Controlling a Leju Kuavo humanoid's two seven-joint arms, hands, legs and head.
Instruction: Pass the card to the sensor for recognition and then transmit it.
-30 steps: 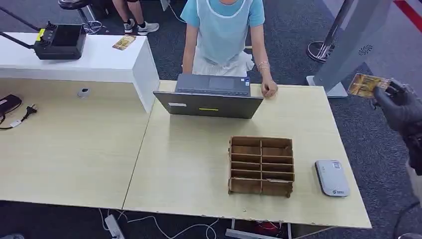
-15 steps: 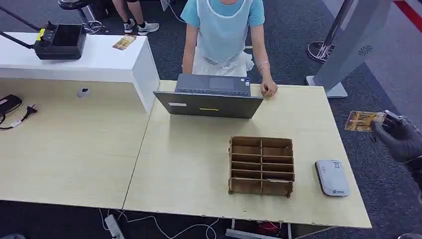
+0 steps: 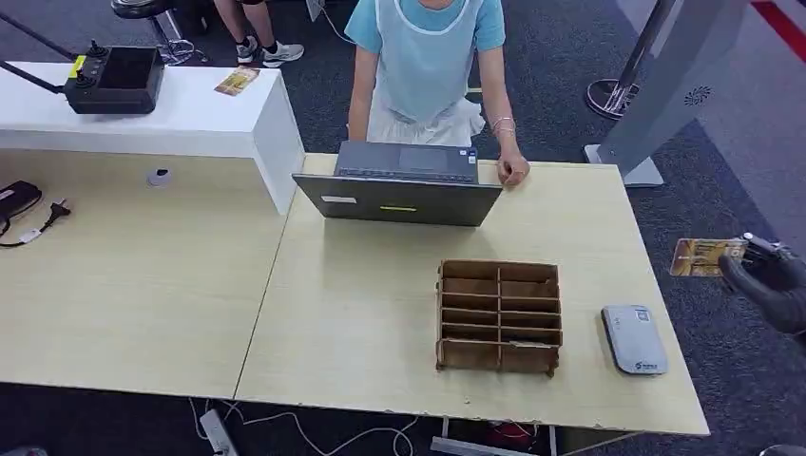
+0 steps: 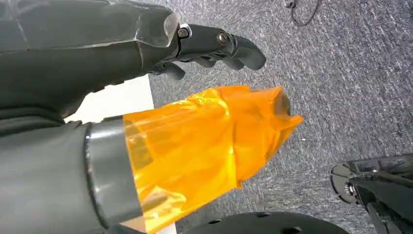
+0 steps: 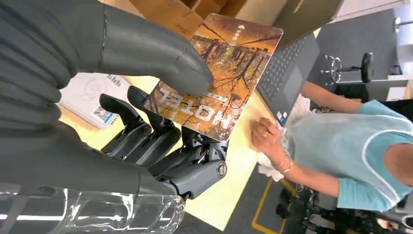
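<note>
Your right hand [image 3: 772, 285] pinches the card [image 3: 701, 256] beside the table, short of the sensor [image 3: 634, 338]; scan and handover remain.

Your inventory: glossy printed plastic card [image 5: 226, 73]; matt dark rubbery right hand [image 5: 146, 97]; pale wood-grain laminate table [image 3: 380, 313]; brown cardboard divider box [image 3: 499, 316]; rough grey carpet [image 4: 350, 87]; crinkled orange film [image 4: 204, 141]

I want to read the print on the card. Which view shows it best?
The right wrist view: the card is close, pinched by the right hand, with "HOTEL" legible. The head view shows it small, off the table's right edge. The left wrist view faces carpet.
</note>
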